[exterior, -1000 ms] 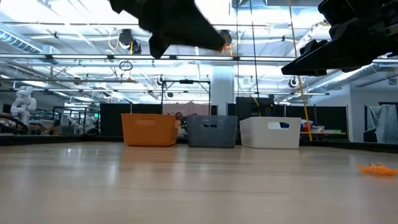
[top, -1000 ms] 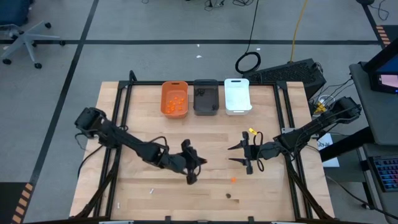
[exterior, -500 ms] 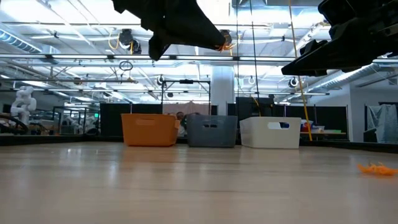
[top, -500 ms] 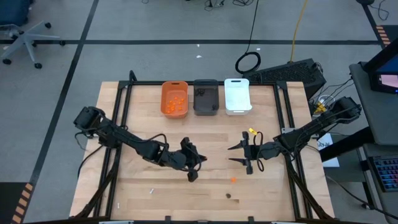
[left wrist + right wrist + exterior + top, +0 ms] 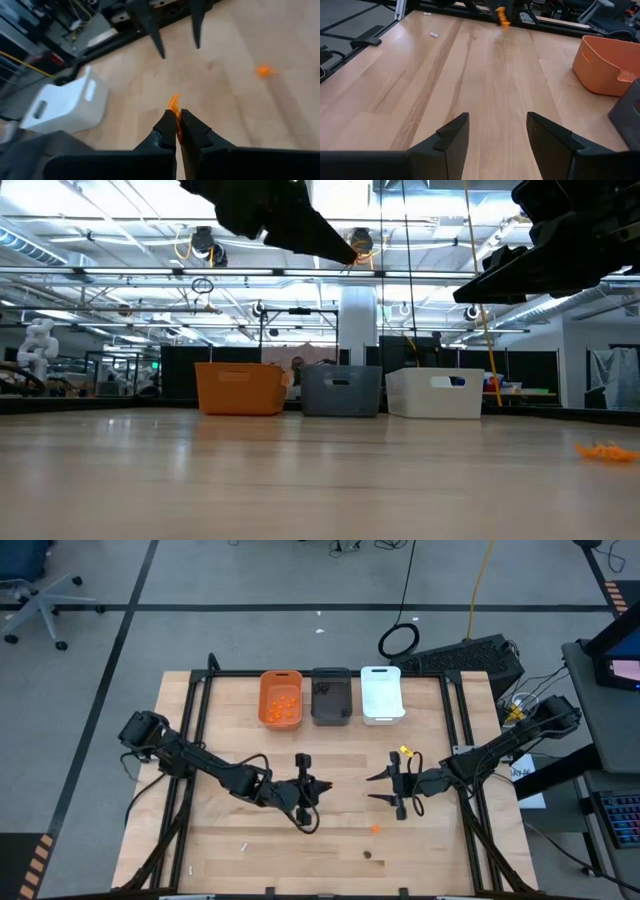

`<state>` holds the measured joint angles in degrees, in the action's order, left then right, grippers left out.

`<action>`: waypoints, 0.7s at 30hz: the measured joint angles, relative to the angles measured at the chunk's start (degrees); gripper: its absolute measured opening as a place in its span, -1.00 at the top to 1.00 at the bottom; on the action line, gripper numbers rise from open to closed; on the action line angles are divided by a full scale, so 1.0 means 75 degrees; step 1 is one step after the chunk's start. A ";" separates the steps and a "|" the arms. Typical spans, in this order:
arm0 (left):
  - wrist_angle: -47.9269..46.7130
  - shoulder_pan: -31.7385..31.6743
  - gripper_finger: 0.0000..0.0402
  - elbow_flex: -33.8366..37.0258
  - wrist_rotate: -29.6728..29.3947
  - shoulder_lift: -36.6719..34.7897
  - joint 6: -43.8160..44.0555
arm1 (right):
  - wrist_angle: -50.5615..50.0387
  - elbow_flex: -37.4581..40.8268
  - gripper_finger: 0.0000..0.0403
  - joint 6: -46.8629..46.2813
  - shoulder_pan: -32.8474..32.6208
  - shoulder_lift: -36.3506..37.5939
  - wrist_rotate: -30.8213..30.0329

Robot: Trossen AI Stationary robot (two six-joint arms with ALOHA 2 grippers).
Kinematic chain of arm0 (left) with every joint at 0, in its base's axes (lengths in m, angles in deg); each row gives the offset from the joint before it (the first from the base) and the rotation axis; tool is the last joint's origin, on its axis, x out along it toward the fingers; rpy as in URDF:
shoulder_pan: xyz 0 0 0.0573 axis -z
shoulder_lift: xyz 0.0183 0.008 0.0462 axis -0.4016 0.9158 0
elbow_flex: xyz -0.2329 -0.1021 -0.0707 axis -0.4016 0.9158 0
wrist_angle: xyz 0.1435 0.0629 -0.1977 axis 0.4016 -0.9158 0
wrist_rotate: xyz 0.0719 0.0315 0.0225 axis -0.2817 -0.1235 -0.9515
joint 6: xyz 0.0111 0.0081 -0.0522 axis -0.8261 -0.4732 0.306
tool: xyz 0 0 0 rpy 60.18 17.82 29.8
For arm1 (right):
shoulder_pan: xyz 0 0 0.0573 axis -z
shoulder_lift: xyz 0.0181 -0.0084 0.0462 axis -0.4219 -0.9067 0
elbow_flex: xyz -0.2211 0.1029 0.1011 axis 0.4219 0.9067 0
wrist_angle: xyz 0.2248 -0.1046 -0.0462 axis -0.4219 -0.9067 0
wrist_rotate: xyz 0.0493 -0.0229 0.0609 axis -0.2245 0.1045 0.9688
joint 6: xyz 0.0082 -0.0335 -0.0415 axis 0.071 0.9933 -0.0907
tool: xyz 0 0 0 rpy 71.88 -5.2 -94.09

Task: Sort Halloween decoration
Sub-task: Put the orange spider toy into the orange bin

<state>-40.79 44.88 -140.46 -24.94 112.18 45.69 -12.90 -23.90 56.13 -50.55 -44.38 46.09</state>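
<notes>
A: While logging this one: left hand [image 5: 176, 122] pinched shut on an orange piece [image 5: 173, 106], tuft sticking out past the fingertips. Lifted clear of the worktop [image 5: 230, 755], mid-worktop.

B: Target?

A: Orange bin [image 5: 281, 698], back row, leftmost of three, then grey bin [image 5: 331, 696], then white bin [image 5: 381, 693]. Already holds orange bits. Lies beyond the left hand toward the back edge and to the left of it in the high view; left arm clearly nearer than right. So: carry away from the front edge, drop over that bin.

B: Right hand?

A: Right hand [image 5: 497, 132] partly open, nothing between the fingers, hovering over the right half of the worktop.

B: Leftovers?

A: Orange blob [image 5: 375, 829] on the worktop in front of the right hand, nearer that arm. Dark lump [image 5: 367, 855] close to the front edge. White stick [image 5: 242, 847] front left, possibly another nearer the corner, too small to be sure. Long axis of the held piece not readable, too crumpled.
</notes>
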 joint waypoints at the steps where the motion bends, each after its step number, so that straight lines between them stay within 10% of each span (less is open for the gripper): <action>1: -0.0010 -0.0023 0.99 -0.0001 -0.0081 0.0000 -0.0159 | -0.0021 0.0000 0.09 -0.0001 0.0000 0.0000 0.0000; 21: -0.3685 -0.2213 0.99 -0.0017 -0.0165 -0.2238 0.1901 | -0.0156 0.0000 0.09 -0.0050 0.0002 0.0000 0.0000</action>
<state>-68.43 28.28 -140.60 -26.18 95.40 59.95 -14.07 -23.90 55.76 -50.54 -44.38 46.09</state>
